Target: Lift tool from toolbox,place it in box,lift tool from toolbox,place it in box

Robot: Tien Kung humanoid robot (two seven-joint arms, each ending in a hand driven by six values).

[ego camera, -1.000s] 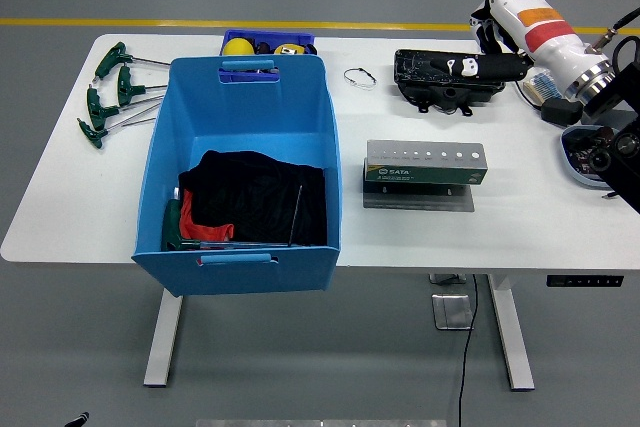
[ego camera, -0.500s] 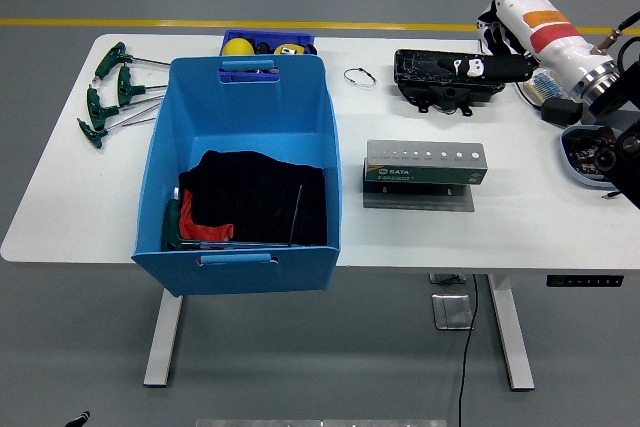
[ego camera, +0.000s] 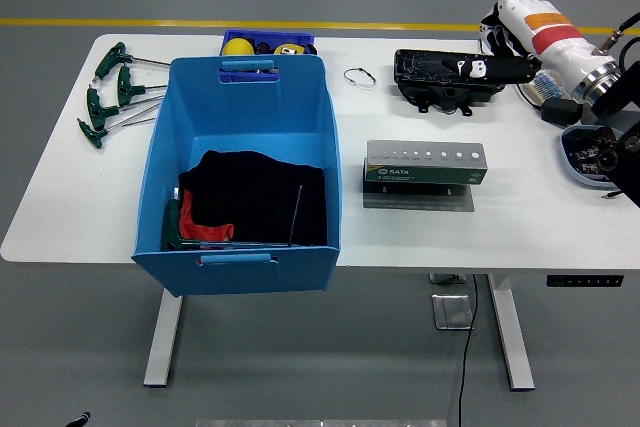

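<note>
The right hand (ego camera: pixel 500 25), white-shelled with an orange band on its wrist, now sits a touch nearer the front and farther right than a second ago, and more of the black tool case (ego camera: pixel 447 77) shows clear in front of it. The hand hangs at the case's far right end; its fingers are mostly hidden behind its own shell, so how far they are curled I cannot tell, nor whether they have hold of anything. Everything else on the white table (ego camera: pixel 430 227) lies just as it did.

Now the count. One big blue plastic box (ego camera: pixel 240 172) stands on the left half of the table, reaching over the near edge, and inside it lie one black cloth bundle (ego camera: pixel 255 197), something red (ego camera: pixel 205 230) at its near left, and one thin dark rod (ego camera: pixel 296 215) leaning on the cloth. Left of the box, four green-handled T-shaped wrenches (ego camera: pixel 108 92) lie in a loose fan. Behind the box sits one small blue tray (ego camera: pixel 268 43) with yellow things in it. One small wire ring (ego camera: pixel 360 77) lies between the box and the black case. One grey metal socket holder with a green label (ego camera: pixel 424 165) stands in the middle, near of the case. At the far right edge, one round grey dish (ego camera: pixel 585 152) lies under the black arm.
</note>
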